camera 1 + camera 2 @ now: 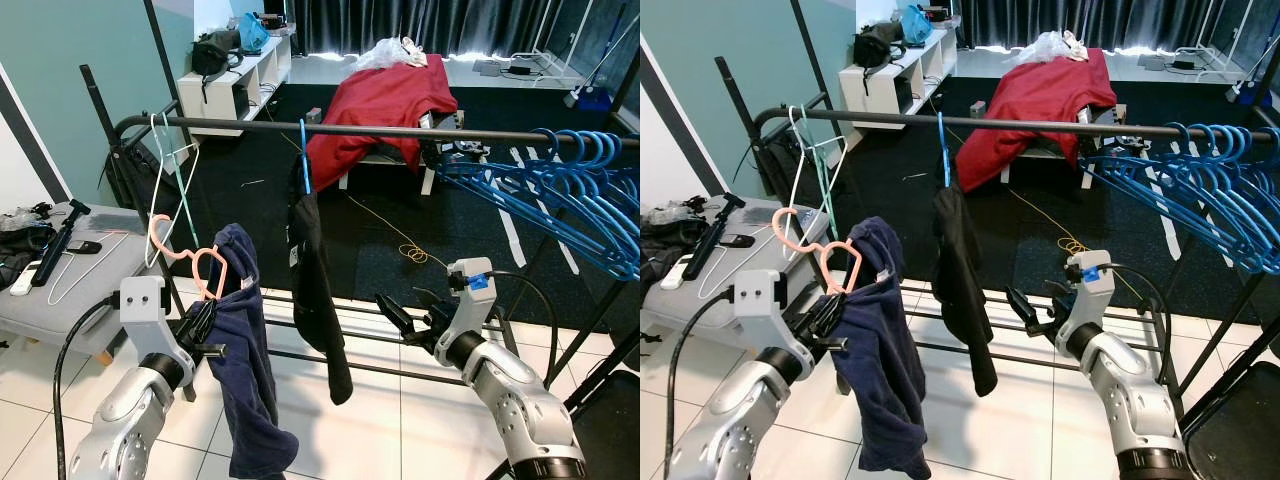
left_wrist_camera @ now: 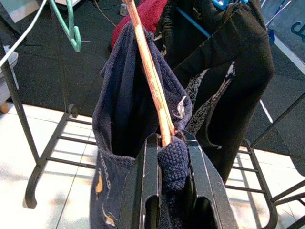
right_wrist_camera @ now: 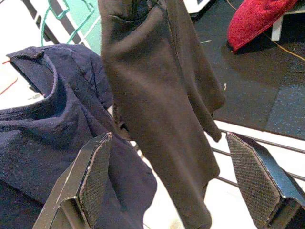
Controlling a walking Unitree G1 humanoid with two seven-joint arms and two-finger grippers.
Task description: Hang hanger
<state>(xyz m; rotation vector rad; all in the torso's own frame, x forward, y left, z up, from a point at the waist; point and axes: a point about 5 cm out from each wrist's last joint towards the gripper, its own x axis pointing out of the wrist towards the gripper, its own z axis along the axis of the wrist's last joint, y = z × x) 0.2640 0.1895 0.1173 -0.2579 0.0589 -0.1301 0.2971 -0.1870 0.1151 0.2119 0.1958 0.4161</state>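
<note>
Fingers of the left gripper (image 1: 203, 322) are pinched on the pink plastic hanger (image 1: 205, 268) carrying a navy garment (image 1: 250, 380), below the black clothes rail (image 1: 400, 131); its lower part is hidden by cloth. Right gripper (image 1: 405, 308) fingers are spread, empty, beside a hanging black garment (image 1: 315, 290).

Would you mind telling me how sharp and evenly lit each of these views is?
Both eye views are sharp, evenly daylit. Left wrist view: navy blue garment on the pink plastic hanger is crisp, with glare on the tiles. Right wrist view: soft, the black hanging garment slightly blurred.
</note>
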